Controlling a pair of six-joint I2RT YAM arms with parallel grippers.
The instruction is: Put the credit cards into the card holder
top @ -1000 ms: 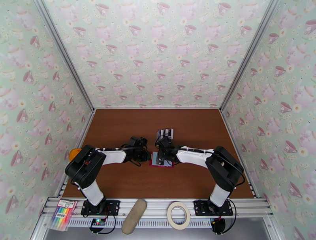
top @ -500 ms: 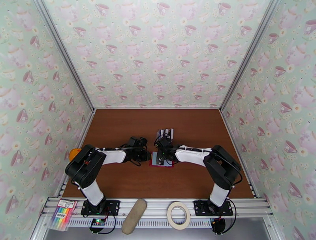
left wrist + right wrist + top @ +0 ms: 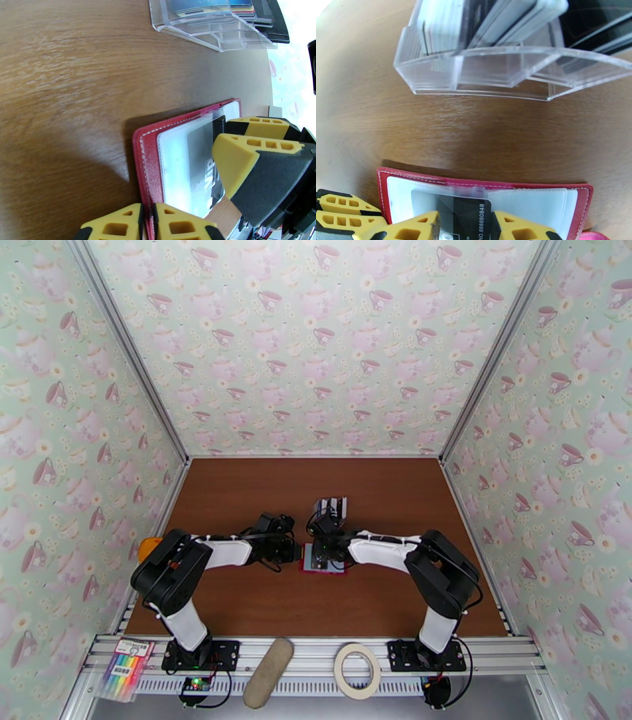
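Observation:
The red card holder (image 3: 324,571) lies open in the middle of the table, its clear pockets facing up (image 3: 549,203) (image 3: 173,165). My left gripper (image 3: 298,553) (image 3: 152,223) is shut on the holder's left edge. My right gripper (image 3: 320,548) (image 3: 465,228) is over the holder, open over a black credit card (image 3: 464,211) (image 3: 215,181) that sits partly under a clear pocket. Its yellow fingers (image 3: 245,158) are also in the left wrist view. More credit cards (image 3: 446,23) (image 3: 205,6) stand in a clear acrylic rack (image 3: 330,506) just behind the holder.
The rack's clear front wall (image 3: 505,63) is close beyond the holder. An orange object (image 3: 147,546) sits at the table's left edge. On the front rail lie a marker pack (image 3: 126,669), a beige pad (image 3: 268,673) and a tape roll (image 3: 356,670).
The right arm has shifted slightly to the left over the holder. The left arm has stayed put.

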